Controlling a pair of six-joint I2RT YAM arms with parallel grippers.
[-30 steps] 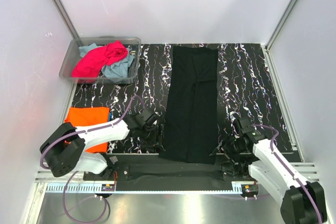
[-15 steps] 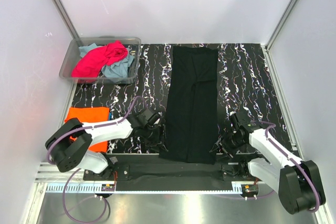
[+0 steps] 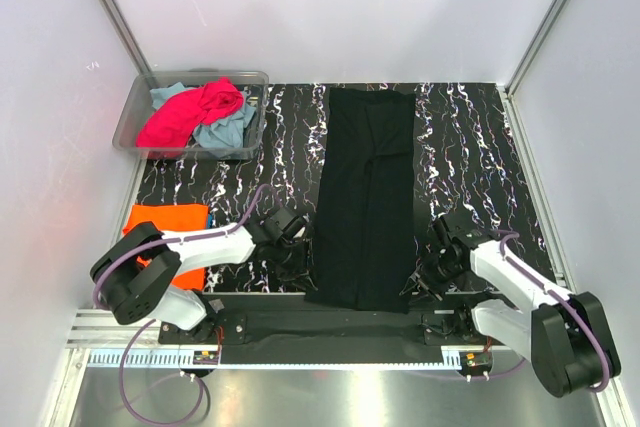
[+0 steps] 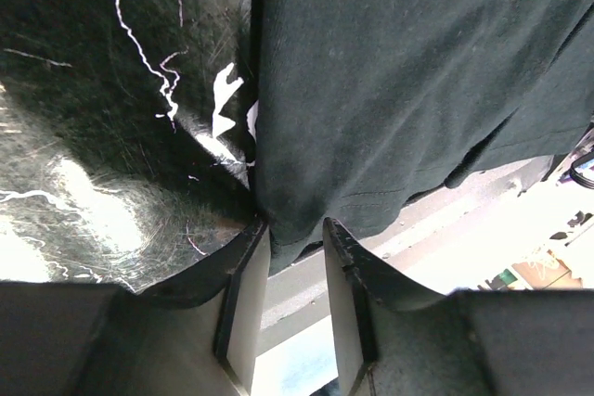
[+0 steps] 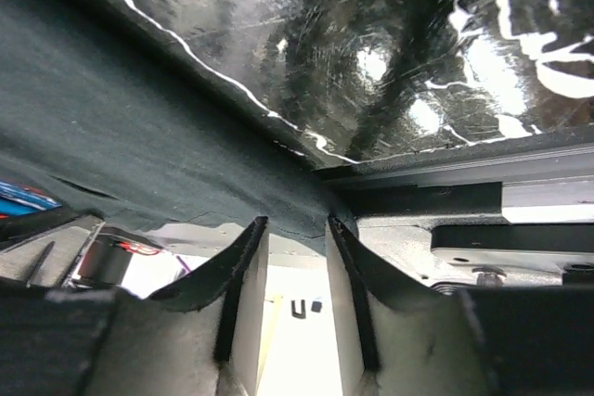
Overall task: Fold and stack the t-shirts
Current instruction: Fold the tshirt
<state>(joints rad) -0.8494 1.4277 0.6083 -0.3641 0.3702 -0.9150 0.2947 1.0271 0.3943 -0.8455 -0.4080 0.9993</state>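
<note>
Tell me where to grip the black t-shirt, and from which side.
Take the black t-shirt by its two near hem corners, left tool from the left, right tool from the right. It lies flat, that hem overhanging the near edge of the mat.

The left arm (image 3: 190, 245), lower left, and right arm (image 3: 512, 284), lower right, have white shells, black joints and thin purple cables (image 3: 246, 199); wrist views show black wedge-shaped fingers (image 4: 209, 275).

The long cloth t-shirt (image 3: 365, 197) is plain black. The glossy surface (image 3: 470, 177) is black, veined with white marble-like streaks. The folded cloth t-shirt (image 3: 165, 219) is solid orange. The clear plastic bin (image 3: 128, 117) holds a crumpled magenta-pink t-shirt (image 3: 190, 112) and a light teal-blue t-shirt (image 3: 232, 133).
</note>
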